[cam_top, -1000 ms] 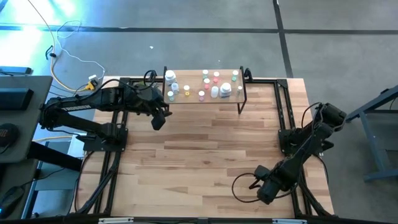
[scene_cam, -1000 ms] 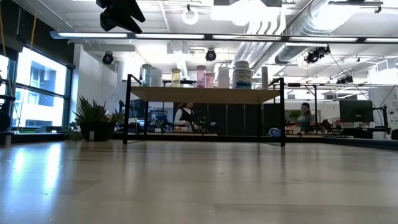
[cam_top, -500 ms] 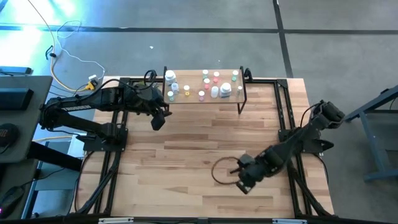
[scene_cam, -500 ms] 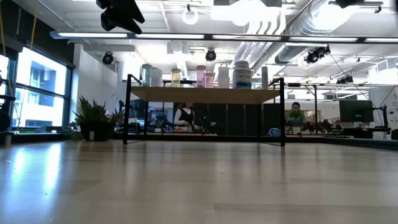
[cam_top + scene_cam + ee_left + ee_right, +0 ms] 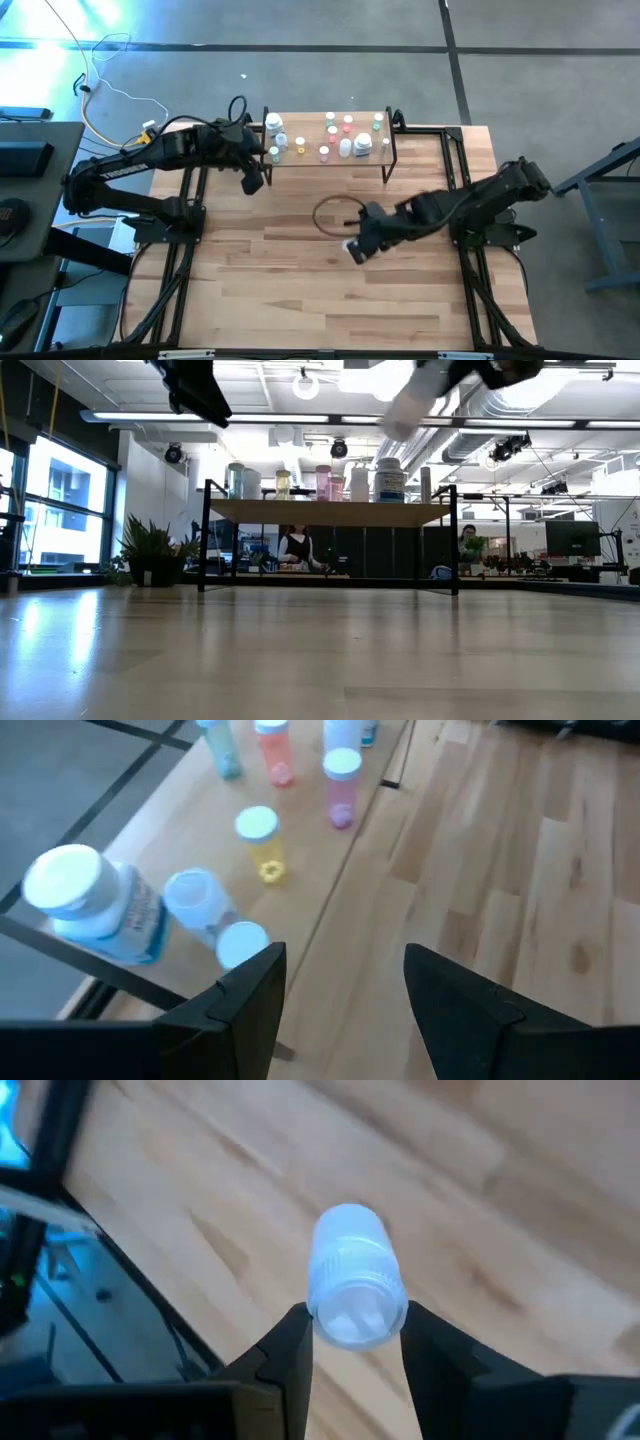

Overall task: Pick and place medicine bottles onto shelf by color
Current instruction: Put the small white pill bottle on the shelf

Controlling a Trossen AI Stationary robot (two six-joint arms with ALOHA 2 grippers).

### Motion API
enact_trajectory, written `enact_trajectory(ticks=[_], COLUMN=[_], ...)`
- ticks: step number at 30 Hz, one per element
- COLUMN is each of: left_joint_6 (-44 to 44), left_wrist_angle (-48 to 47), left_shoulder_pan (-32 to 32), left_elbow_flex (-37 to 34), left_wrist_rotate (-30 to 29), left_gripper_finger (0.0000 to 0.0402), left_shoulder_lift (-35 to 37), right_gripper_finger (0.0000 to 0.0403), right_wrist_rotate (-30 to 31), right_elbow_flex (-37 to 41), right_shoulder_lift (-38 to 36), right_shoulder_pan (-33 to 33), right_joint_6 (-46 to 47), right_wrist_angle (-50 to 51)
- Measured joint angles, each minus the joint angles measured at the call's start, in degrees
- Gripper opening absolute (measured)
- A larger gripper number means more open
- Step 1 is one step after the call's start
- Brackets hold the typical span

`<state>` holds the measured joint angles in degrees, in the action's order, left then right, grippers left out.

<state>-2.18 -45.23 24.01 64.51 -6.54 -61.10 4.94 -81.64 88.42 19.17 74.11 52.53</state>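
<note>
White bottle (image 5: 350, 1275) clamped between right gripper (image 5: 352, 1345) jaws above table; left gripper (image 5: 340, 985) jaws apart, empty

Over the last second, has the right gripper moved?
Yes. The right gripper, holding a white bottle, swung from the table's near right corner toward the middle, closer to the shelf.

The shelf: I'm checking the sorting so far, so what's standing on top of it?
On the shelf stand small medicine bottles: white, clear, pink, yellow and green. One white bottle is not there; the right gripper holds it. Labels can't be read.
</note>
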Motion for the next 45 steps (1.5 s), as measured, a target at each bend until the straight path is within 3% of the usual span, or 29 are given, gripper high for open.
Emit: enact_trajectory(ticks=[10,18,29,36,45], left_joint_6=[2.9,1.2,-3.7,-2.1,-3.5], left_wrist_angle=[0.0,0.8,16.6,24.4,25.2], left_shoulder_pan=[5.4,6.8,6.8,7.3,9.8], left_elbow_flex=[0.0,0.0,0.0,0.0,0.0], left_wrist_rotate=[4.6,4.6,2.9,-2.9,-3.3], left_gripper_finger=[0.0195,0.0195,0.0195,0.0195,0.0195], left_shoulder_lift=[0.0,0.0,0.0,0.0,-2.2], right_gripper_finger=[0.0112,0.0112,0.0112,0.0112,0.0112], right_wrist_rotate=[5.1,3.7,0.6,0.5,0.4], right_elbow_flex=[-10.1,-18.9,-31.8,-34.2,-34.3], right_shoulder_lift=[0.0,0.0,0.0,0.0,1.5], right_shoulder_pan=[-10.4,-21.0,-37.2,-46.5,-55.5], right_joint_6=[-14.6,-32.3,-56.7,-65.3,-70.0], right_wrist_angle=[1.5,2.3,4.6,6.9,13.9])
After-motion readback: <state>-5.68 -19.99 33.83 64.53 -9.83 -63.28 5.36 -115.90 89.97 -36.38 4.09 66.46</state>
